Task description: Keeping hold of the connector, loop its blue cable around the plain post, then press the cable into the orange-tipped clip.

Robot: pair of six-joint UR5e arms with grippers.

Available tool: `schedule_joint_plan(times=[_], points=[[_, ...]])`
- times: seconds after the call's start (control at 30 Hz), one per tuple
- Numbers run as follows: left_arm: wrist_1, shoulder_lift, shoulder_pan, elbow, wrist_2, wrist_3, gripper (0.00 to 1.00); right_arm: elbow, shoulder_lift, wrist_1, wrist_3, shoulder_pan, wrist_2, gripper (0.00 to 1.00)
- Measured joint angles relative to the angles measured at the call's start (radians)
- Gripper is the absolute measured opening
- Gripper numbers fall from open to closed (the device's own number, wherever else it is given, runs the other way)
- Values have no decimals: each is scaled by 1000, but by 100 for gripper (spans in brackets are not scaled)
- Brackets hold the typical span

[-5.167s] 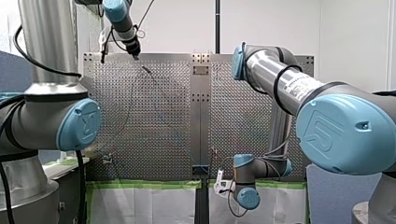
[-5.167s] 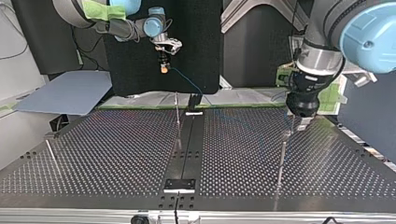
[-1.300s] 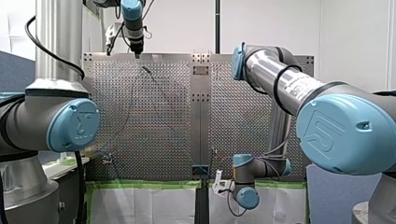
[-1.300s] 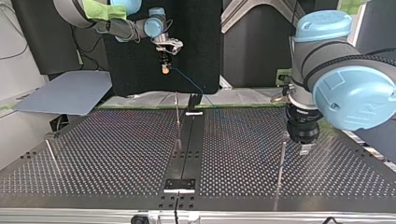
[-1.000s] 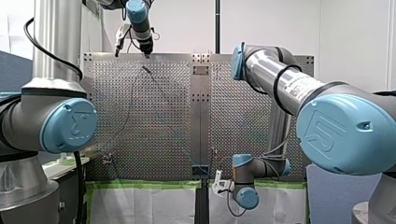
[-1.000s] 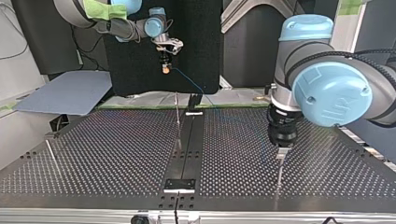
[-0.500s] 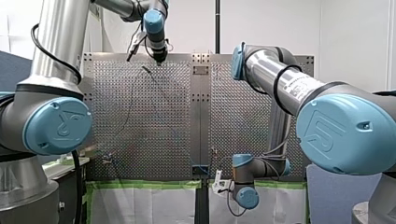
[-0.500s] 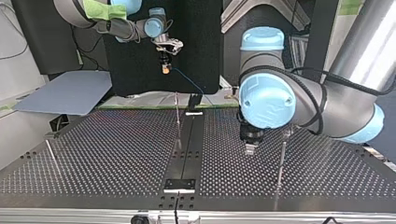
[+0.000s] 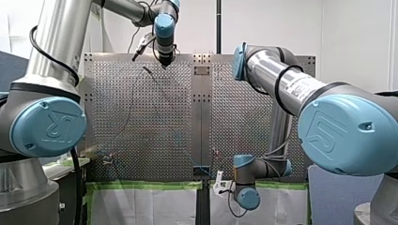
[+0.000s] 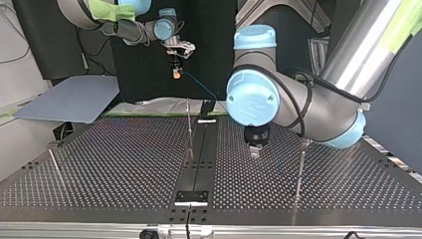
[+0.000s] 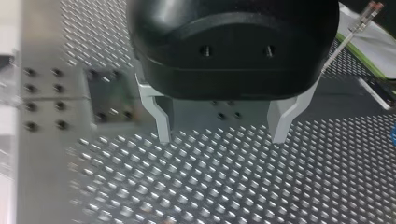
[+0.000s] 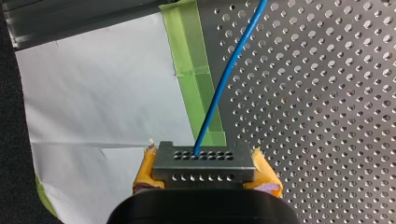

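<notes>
Our right pincer (image 12: 205, 174) clamps the connector (image 12: 204, 158); our left pincer (image 11: 222, 128) hangs wide and empty.
We hold the grey connector between yellow pads (image 12: 145, 170), and its blue cable (image 12: 219, 100) runs straight out ahead, over green tape (image 12: 187, 46) and the perforated counter (image 12: 327, 116). In the top view we see that pincer raised beyond the counter's far edge, the cable sloping down from it to that edge near a thin post (image 10: 189, 130). Our left pincer's metal fingers (image 11: 162, 116) stand well apart high above the holes, between that post and a second post (image 10: 299, 169) at the view's right.
</notes>
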Motion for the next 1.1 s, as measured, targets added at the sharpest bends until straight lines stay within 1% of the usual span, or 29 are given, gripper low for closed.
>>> schedule_joint_plan(times=[0.17, 0.4, 0.5, 0.57, 0.73, 1.0, 1.1], points=[[34, -31, 7, 0, -53, -6, 100, 0, 0, -1, 1, -1, 0, 0], [74, -62, 17, 0, -122, 17, 100, 1, 0, -6, 5, 0, -6, 0], [82, -67, 17, 0, -139, 19, 100, 0, 1, -8, 6, 0, -9, 0], [87, -69, 18, -3, -143, 20, 100, 0, 1, -9, 7, 0, -10, 0], [126, -76, 24, -38, -143, 35, 100, 1, 2, -7, 7, 1, -15, 0], [174, -126, 31, -55, -152, 41, 100, 1, 3, 0, 1, 5, -19, 0], [194, -147, 38, -55, -162, 54, 100, 1, 3, -1, 0, 5, -19, 0]])
